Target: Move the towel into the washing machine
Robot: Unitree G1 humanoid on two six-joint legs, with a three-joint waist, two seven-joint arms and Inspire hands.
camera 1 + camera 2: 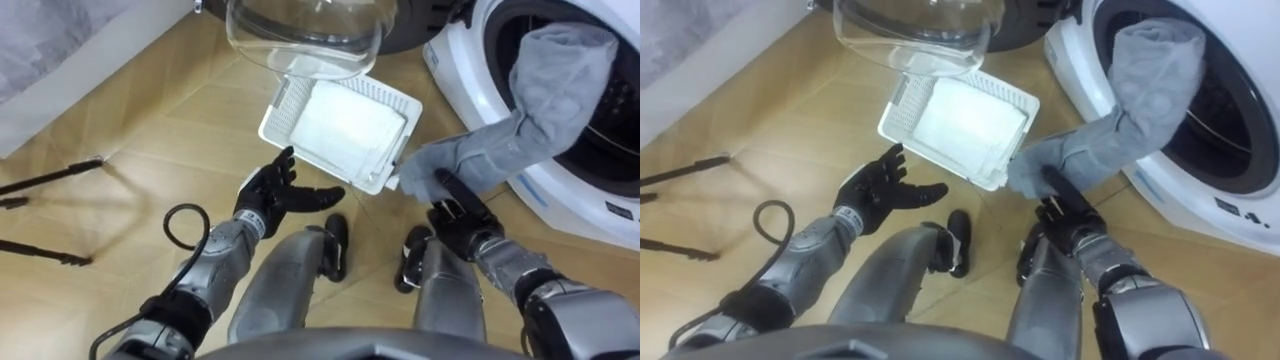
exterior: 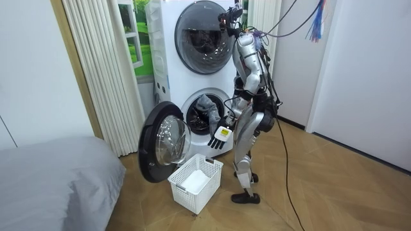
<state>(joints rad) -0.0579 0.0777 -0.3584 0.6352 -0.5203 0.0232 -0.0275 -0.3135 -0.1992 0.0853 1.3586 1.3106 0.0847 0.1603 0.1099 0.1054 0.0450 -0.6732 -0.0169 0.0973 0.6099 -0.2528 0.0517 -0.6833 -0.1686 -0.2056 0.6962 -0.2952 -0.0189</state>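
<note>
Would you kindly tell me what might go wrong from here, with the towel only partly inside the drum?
1. The grey towel hangs over the washing machine rim down to the right hand, which grips its end; let go now, it may slide out onto the floor.
2. Any trailing end could be trapped when the open door shuts.
The left hand is open, idle.

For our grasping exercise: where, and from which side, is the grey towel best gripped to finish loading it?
Grip the tail of the grey towel, hanging outside the washing machine, from above, where the right hand holds it; the rest lies inside.
</note>
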